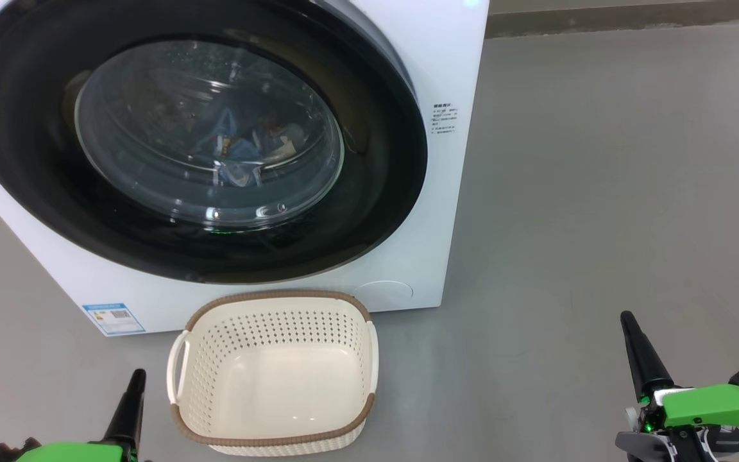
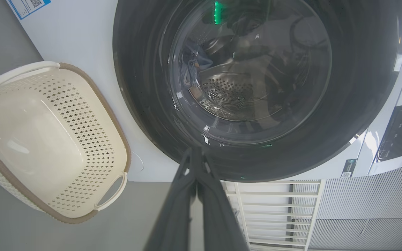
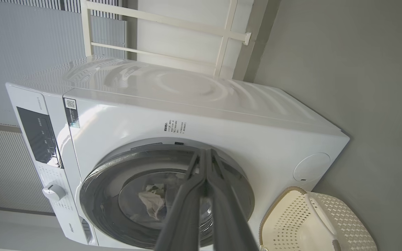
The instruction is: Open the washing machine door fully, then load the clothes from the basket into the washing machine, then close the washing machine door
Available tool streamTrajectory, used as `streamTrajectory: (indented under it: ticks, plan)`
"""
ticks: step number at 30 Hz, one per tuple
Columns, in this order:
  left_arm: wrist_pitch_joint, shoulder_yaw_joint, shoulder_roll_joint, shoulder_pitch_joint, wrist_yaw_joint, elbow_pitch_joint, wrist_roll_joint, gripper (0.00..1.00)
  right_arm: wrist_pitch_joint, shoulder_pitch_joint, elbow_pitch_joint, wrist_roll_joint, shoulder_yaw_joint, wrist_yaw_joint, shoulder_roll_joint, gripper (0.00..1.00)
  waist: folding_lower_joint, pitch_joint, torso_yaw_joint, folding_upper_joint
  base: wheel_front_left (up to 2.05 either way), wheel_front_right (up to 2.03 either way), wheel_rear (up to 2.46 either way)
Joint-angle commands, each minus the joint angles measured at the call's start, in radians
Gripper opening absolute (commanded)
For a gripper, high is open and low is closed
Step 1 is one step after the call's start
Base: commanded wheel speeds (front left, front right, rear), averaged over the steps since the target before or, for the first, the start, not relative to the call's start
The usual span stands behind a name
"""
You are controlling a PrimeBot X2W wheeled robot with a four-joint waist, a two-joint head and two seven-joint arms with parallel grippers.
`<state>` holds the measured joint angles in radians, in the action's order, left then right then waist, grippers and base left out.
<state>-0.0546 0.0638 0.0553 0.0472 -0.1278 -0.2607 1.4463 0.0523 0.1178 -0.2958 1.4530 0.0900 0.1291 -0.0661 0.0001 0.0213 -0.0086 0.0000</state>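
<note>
Grey floor (image 1: 600,192). Head view: washer (image 1: 453,77), door (image 1: 16,160) closed, clothes (image 1: 235,151) behind its glass; basket (image 1: 273,296) on floor just before it.
Left wrist view: left gripper (image 2: 195,153), 2 fingers pressed together, nothing held, pointing at door rim.
Right wrist view: right gripper (image 3: 206,153) likewise.

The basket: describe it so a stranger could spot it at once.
Find the big white washing machine with its round black-rimmed door. On the grey floor just before it sits the basket. Alone there, it is cream, perforated, brown-rimmed and empty.
</note>
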Motion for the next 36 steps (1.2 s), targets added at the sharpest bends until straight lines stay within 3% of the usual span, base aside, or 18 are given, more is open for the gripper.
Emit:
streamTrajectory:
  ticks: [1,15,36]
  plan:
    - [-0.011,0.033,0.013,0.048,-0.003,0.018,0.027,0.00,0.009,0.001,0.035,0.028,-0.011,0.002,-0.001,0.00,0.0000,-0.002,0.001,0.0000,0.00,0.00,0.00]
    - [-0.052,0.043,0.001,0.060,-0.003,0.015,0.165,0.00,0.052,-0.011,0.051,0.162,0.013,0.002,0.008,0.00,0.0000,-0.018,0.008,0.0000,0.00,0.00,0.00]
    - [-0.055,0.045,-0.001,0.060,-0.003,0.015,0.166,0.00,0.055,-0.011,0.051,0.162,0.016,0.002,0.010,0.00,0.0000,-0.018,0.009,0.0000,0.00,0.00,0.00]
